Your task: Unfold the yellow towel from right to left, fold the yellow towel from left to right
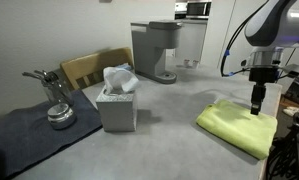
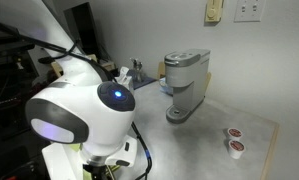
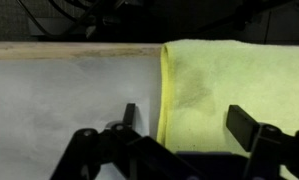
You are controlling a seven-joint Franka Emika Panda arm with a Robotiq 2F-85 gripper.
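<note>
The yellow towel (image 1: pixel 238 127) lies folded on the grey counter near its edge. In the wrist view the yellow towel (image 3: pixel 229 85) fills the right half, with its folded edge running down the middle. My gripper (image 1: pixel 257 107) hangs just above the towel's far edge. In the wrist view my gripper (image 3: pixel 187 125) is open, one finger over bare counter, the other over the cloth, straddling the towel's edge. It holds nothing. In an exterior view the robot's body (image 2: pixel 89 115) hides the towel.
A grey tissue box (image 1: pixel 117 105) with white tissue stands mid-counter. A coffee machine (image 1: pixel 155 50) stands behind it, also seen in an exterior view (image 2: pixel 185 85). A dark mat (image 1: pixel 34 130) holds a small canister of utensils. Two small pods (image 2: pixel 233 140) lie near the wall.
</note>
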